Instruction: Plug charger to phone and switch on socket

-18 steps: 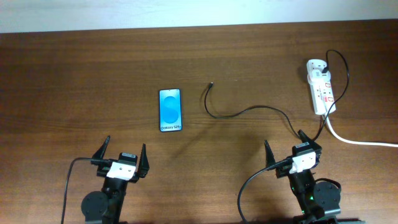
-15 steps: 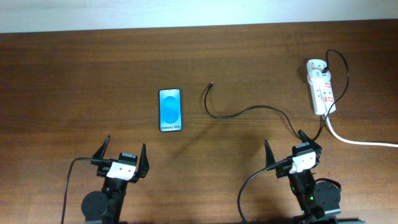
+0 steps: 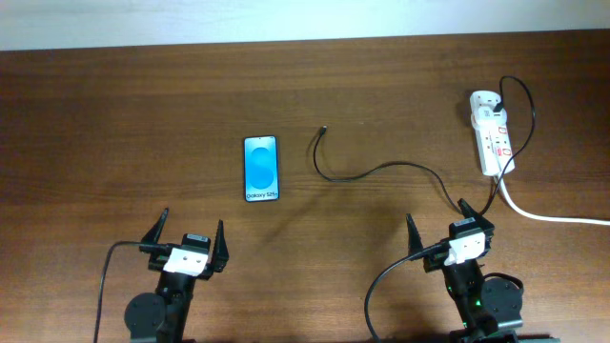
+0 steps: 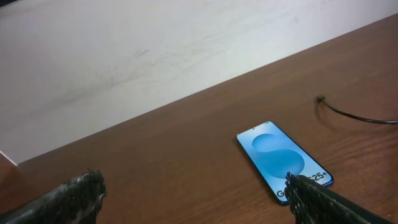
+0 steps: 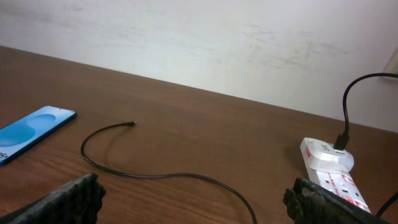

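Note:
The phone (image 3: 261,169) lies flat in the middle of the table, blue screen up; it also shows in the left wrist view (image 4: 283,159) and the right wrist view (image 5: 31,132). The black charger cable (image 3: 381,169) curves from its free plug tip (image 3: 325,128) right of the phone to the white socket strip (image 3: 492,131) at the far right, where it is plugged in. The cable (image 5: 155,174) and strip (image 5: 333,171) show in the right wrist view. My left gripper (image 3: 186,242) and right gripper (image 3: 441,236) sit open and empty near the front edge.
A thick white power cord (image 3: 553,217) runs from the strip off the right edge. A pale wall (image 5: 199,43) stands behind the table's far edge.

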